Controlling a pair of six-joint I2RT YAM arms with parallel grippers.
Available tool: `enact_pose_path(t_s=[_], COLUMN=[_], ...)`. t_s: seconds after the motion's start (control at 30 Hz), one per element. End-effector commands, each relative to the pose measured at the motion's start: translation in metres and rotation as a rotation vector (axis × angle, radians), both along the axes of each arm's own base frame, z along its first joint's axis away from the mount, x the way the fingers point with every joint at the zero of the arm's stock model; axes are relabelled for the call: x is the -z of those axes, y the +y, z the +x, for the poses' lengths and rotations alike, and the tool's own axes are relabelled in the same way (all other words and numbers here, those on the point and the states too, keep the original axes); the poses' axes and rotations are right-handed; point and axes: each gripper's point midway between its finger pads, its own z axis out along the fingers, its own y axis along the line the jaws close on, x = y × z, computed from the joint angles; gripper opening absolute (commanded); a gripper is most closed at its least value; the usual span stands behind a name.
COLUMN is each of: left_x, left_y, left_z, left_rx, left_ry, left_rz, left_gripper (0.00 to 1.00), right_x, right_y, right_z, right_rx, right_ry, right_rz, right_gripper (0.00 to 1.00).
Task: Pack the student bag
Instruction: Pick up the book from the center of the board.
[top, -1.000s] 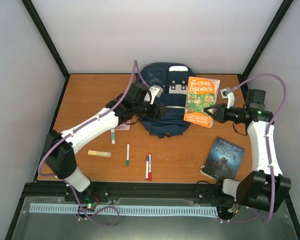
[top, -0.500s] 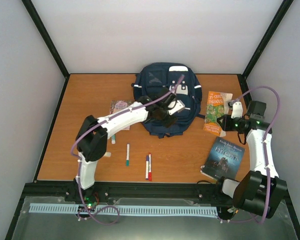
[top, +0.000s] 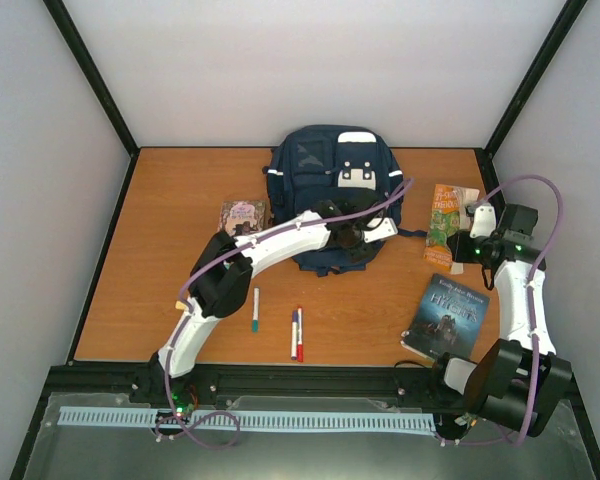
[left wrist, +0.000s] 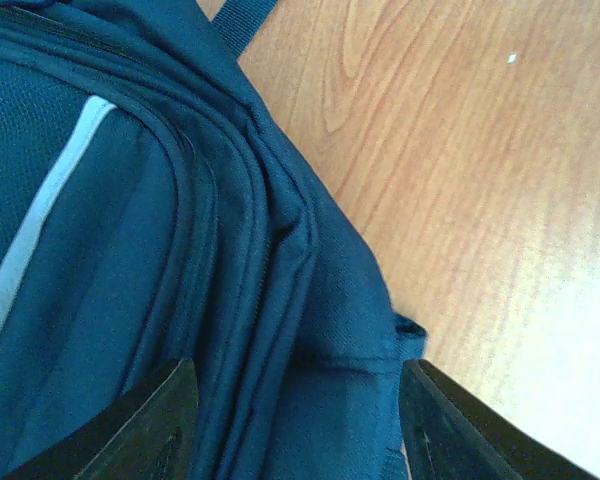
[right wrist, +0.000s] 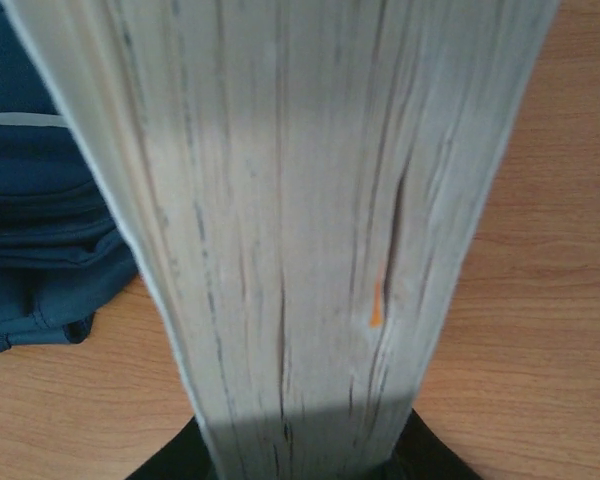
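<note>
Packing the student bag (top: pixel 330 190), found lying flat on the table (top: pixel 160 260) at upper centre of the top view, front pockets up. Long axis running from the near edge toward the back wall, with the white-grey patch end pointing to the top of the frame and loose strap ends toward the bottom. Straddled at its lower right corner by the left gripper (top: pixel 365 228), fingers (left wrist: pixel 165 430) spread wide with a zip-seamed fold of navy fabric between them, not yet pinched. Probably placed so to catch that edge and pull the mouth open. Cannot tell whether any zip is undone. Just right of the bag, the right gripper (top: pixel 460 245), pressed together on an orange book (top: pixel 446 213) held on edge, page edges facing the wrist camera. Likely held upright and clear of the bag, ready to slide in once an opening shows. Farther out, lying loose: a dark book (top: pixel 446 315) at lower right, pens (top: pixel 255 308) at lower centre, a small booklet (top: pixel 242 215) left of the bag.
</note>
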Motion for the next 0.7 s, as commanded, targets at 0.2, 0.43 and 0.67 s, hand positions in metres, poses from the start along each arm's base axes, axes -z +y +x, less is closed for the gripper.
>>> enact_pose_path(t_s=[0.2, 0.43, 0.67], left_x=[-0.001, 0.018, 0.023], left_y=[-0.006, -0.005, -0.001], left_z=[0.02, 0.023, 0.052], left_rx=[0.074, 0.092, -0.021], left_ry=[-0.099, -0.091, -0.201], left_rz=[0.093, 0.147, 0.197], left_gripper=[0.6, 0.6, 0.59], right_x=[-0.015, -0.016, -0.014], right_y=[0.003, 0.005, 0.008], right_z=[0.008, 0.007, 0.006], right_rx=[-0.03, -0.038, -0.055], right_ry=[-0.082, -0.091, -0.082], right_rz=[0.027, 0.038, 0.056], right_gripper=[0.03, 0.03, 0.03])
